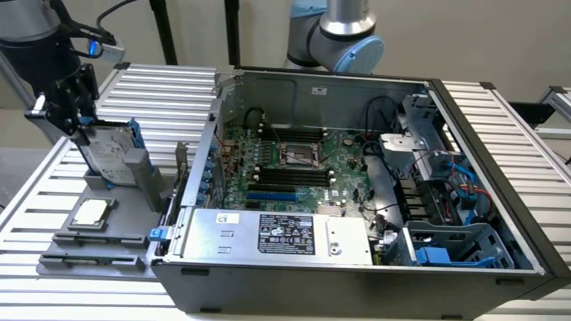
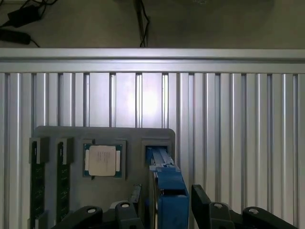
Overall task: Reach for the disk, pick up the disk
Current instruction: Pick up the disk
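Gripper at ten o'clock in the exterior view, jaws released and straddling the disk without clasping it. The disk stands on edge in the grey holder, at nine o'clock from the computer case. Its long axis is near upright, directly beneath the jaws, and its blue rail runs between the fingers.

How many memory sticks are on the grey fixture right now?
2. Both sit in neighbouring slots at one end of the grey fixture: one memory stick at its edge, the other next to the chip. None seem hidden.
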`<action>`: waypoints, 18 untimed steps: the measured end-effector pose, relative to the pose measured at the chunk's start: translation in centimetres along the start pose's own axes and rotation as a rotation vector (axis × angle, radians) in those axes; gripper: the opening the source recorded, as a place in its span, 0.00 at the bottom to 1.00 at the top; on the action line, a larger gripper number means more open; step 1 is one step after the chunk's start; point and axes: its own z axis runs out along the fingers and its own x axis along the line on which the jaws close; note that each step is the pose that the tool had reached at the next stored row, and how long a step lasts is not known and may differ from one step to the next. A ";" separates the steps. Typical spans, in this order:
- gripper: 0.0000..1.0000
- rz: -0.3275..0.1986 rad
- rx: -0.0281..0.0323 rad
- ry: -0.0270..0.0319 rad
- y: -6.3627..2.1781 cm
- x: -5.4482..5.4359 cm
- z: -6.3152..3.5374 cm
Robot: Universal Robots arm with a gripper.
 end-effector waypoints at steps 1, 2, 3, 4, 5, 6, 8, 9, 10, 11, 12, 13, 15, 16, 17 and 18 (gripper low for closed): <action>0.52 0.000 0.0000 -0.0001 0.00 0.0 0.01; 0.45 0.000 0.0001 -0.0001 0.00 0.0 0.03; 0.38 0.000 0.0000 -0.0001 0.00 0.0 0.04; 0.38 0.000 0.0000 -0.0001 0.00 0.0 0.04; 0.38 0.000 0.0001 -0.0001 0.00 0.0 0.05; 0.38 0.000 0.0001 -0.0001 0.00 0.0 0.06; 0.38 0.000 0.0001 -0.0001 0.00 0.0 0.08; 0.38 0.000 0.0001 -0.0001 0.00 0.0 0.08; 0.38 0.000 0.0000 0.0003 0.00 0.0 0.08; 0.37 0.000 -0.0001 0.0000 0.00 0.0 0.08; 0.33 0.000 0.0000 0.0000 0.00 0.0 0.09; 0.33 0.000 0.0000 0.0000 0.00 0.0 0.09; 0.33 0.000 0.0001 -0.0001 0.00 0.0 0.10; 0.33 0.001 0.0001 -0.0001 0.00 0.0 0.10; 0.33 0.002 0.0001 -0.0001 0.00 0.0 0.10; 0.33 0.004 0.0002 -0.0002 -0.01 0.0 0.10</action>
